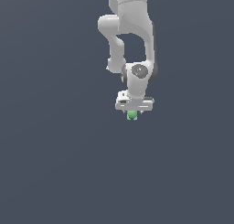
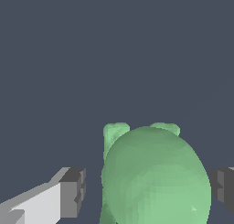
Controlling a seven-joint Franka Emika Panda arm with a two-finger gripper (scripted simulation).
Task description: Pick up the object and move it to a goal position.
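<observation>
Exterior view: The arm hangs vertically w/ the gripper pointing down. The object, a small green blob, shows directly below the white gripper body, much narrower than it and touching or just under its lower edge. Fingers cannot be resolved here, so contact cannot be confirmed from this view. No goal marker visible; the surface around the object is plain dark grey.

Wrist view: The object sits between the two fingertips. Two small nubs project from its far edge. Jaws are spread wide. One pad stands apart from the object w/ a visible gap; the other pad, at the frame edge, lies just beside the object, contact unclear. Nothing is gripped yet.

Risks (judgement):
1. Off-centre closure. The object lies nearer one pad, so that pad is likely to meet it first and push it sideways before the other arrives; the blob may roll or twist.
2. Rounded surface. Approx. curved flanks give poor pad contact; a squeeze above or below the widest part may eject the object.
3. Height. If the pads are too high rel. to the object, only its top is pinched and it may slip during lift.
4. Goal not in view; the transfer direction cannot be checked here.
</observation>
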